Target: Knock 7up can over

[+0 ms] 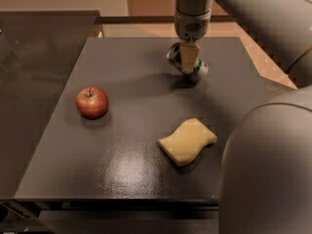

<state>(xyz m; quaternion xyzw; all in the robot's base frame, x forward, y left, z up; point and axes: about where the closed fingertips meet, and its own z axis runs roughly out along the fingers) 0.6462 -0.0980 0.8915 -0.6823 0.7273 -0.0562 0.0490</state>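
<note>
The 7up can (199,70), white and green with a silver rim, is tilted steeply to the left at the far middle of the dark table (126,179). Its rim end points up-left and its base end rests on the table. My gripper (189,61) comes straight down from above, right at the can, and its pale finger (189,57) lies across the can's middle. Part of the can is hidden behind it.
A red apple (91,102) sits at the left of the table. A yellow sponge (187,141) lies front right of centre. My grey arm and base (265,169) fill the right side. A glass surface (29,72) adjoins the table's left edge.
</note>
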